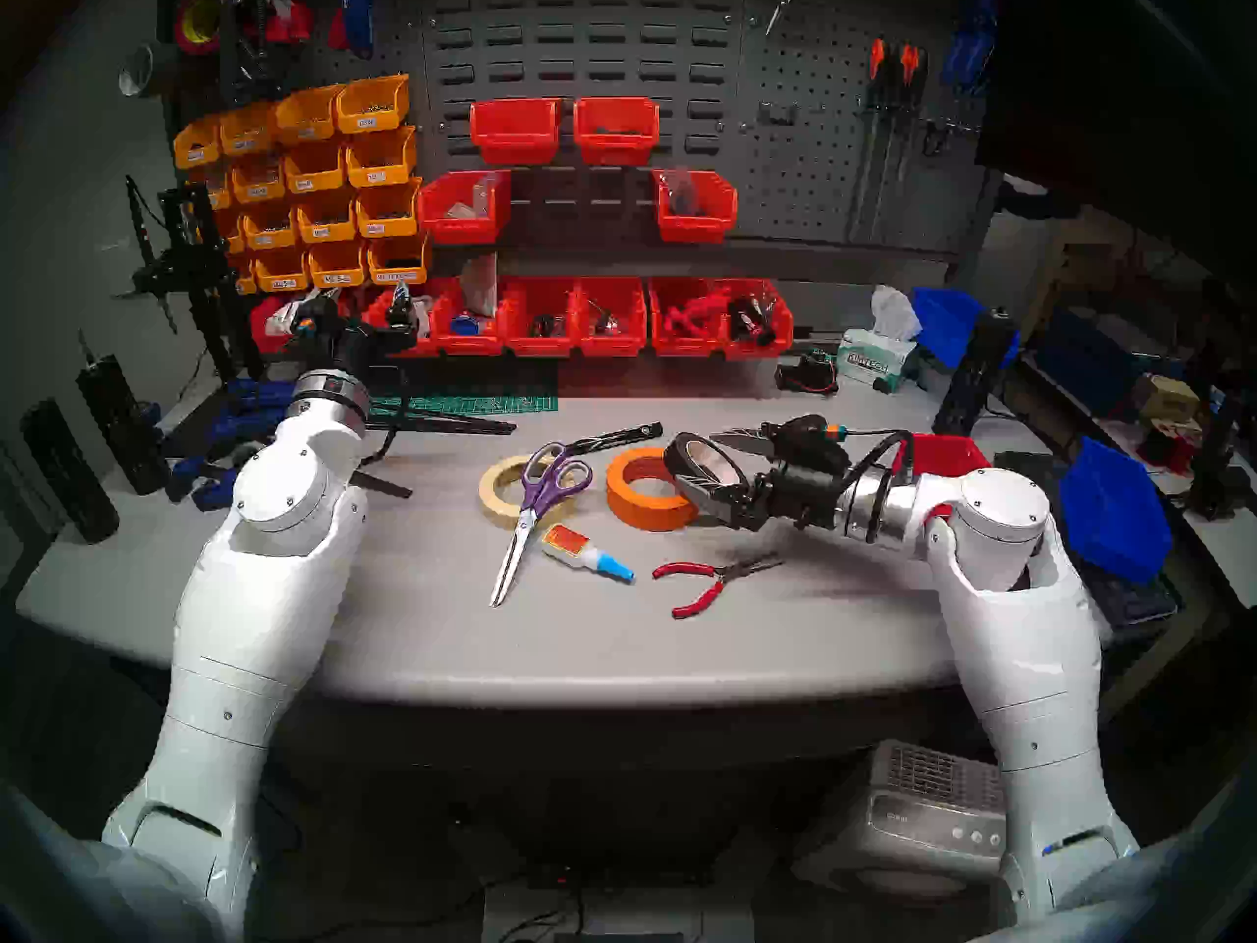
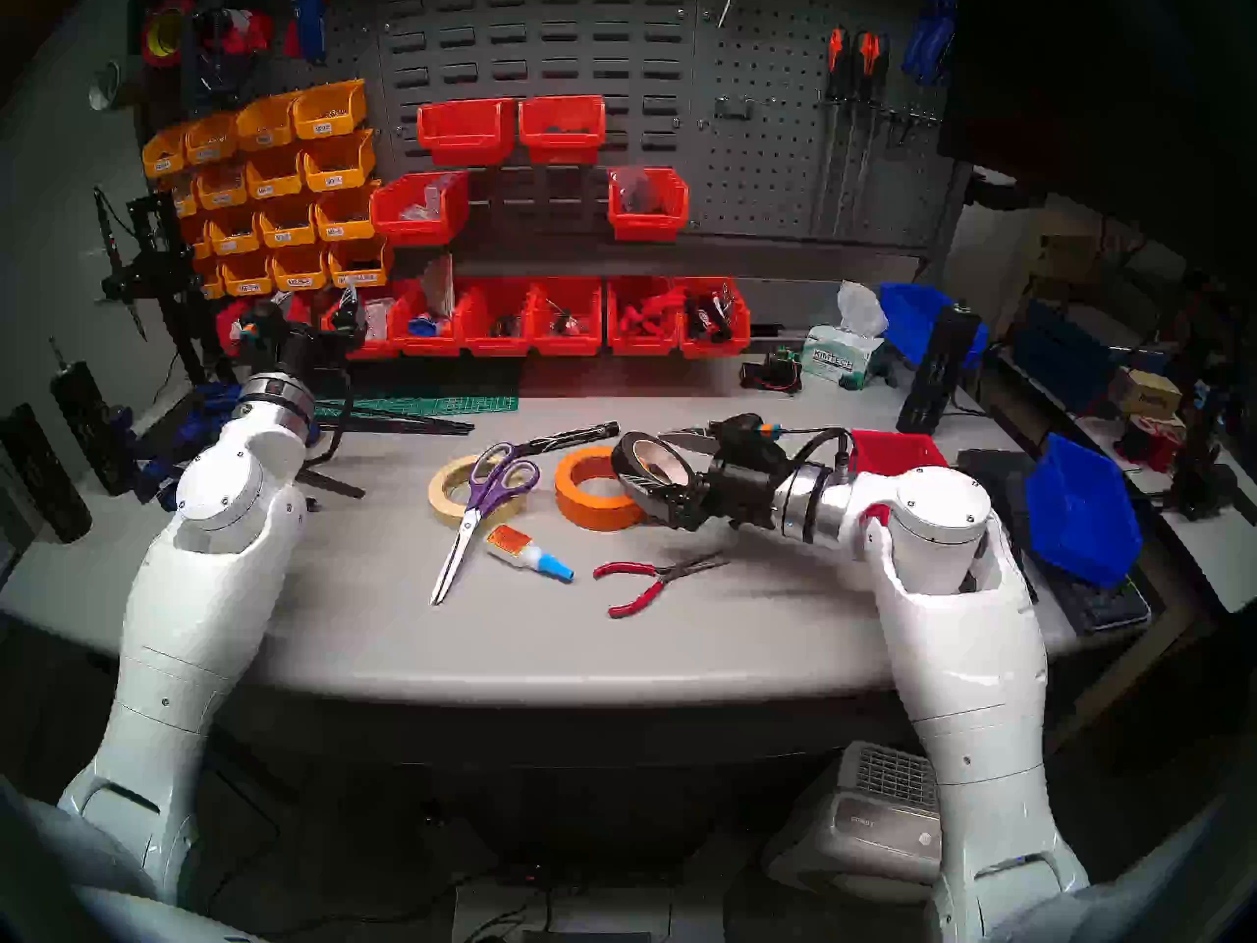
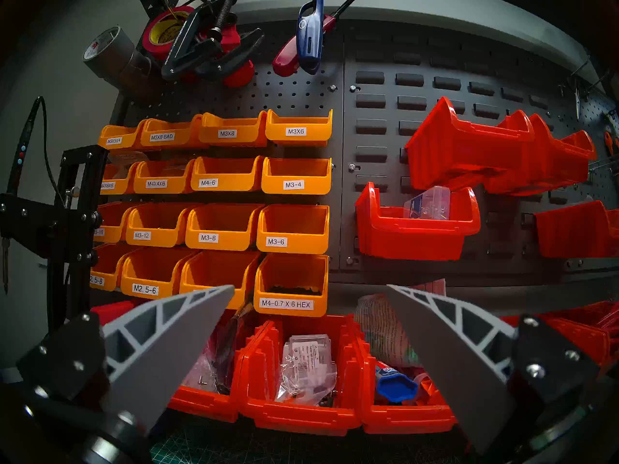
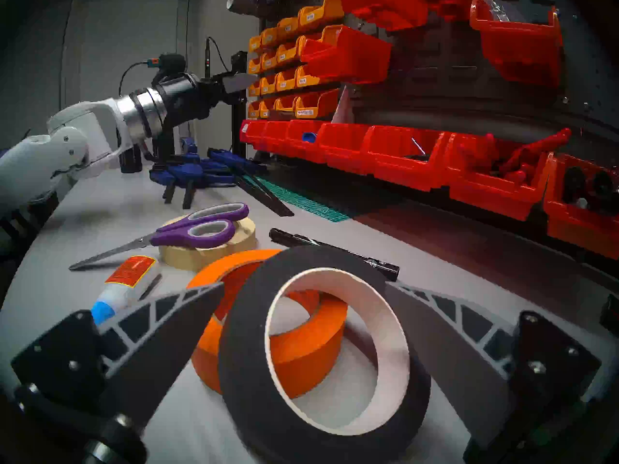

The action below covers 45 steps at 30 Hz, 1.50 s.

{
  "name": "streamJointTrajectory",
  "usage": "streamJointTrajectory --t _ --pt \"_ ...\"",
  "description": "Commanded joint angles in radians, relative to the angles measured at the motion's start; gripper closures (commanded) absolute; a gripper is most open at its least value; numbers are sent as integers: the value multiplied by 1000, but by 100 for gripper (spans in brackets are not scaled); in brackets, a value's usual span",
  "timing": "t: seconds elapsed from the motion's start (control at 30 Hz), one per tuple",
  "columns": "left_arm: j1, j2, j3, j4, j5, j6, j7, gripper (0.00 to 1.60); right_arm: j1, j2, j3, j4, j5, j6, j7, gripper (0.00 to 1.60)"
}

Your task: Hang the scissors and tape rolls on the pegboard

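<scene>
Open around the black tape roll point(image 1: 704, 475) at frame centre-right, the right pincer point(image 4: 308, 319) has yet to grip it, tilted above the orange roll point(image 1: 649, 489). Scissors point(image 1: 537, 506) lie across the cream roll point(image 1: 507, 489) on the worktop point(image 1: 408, 615); a glue bottle point(image 1: 588, 552), pliers point(image 1: 707, 581) and marker point(image 1: 615, 438) crowd around. The left pincer point(image 3: 310, 319) hangs released before yellow bins point(image 3: 227, 202). The pegboard point(image 1: 802, 145), upper right, is dim.

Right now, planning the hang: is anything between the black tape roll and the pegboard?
Yes. The black tape roll in the open right gripper faces the marker on the worktop, then the red bins below the pegboard.
</scene>
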Motion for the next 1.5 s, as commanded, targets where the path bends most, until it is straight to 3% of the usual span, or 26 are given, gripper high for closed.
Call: streamJointTrajectory --t 0.0,1.4,1.43,1.47 --pt "-32 0 -8 -27 1 -12 2 0 17 13 0 -26 -7 6 2 0" --pt "-32 0 -8 -27 1 -12 2 0 64 71 -19 31 -25 27 112 0" --pt "-32 0 -8 -27 1 -12 2 0 64 71 -18 33 -25 26 113 91" --pt "-32 0 -8 -27 1 -12 2 0 65 72 -18 36 -23 24 118 160"
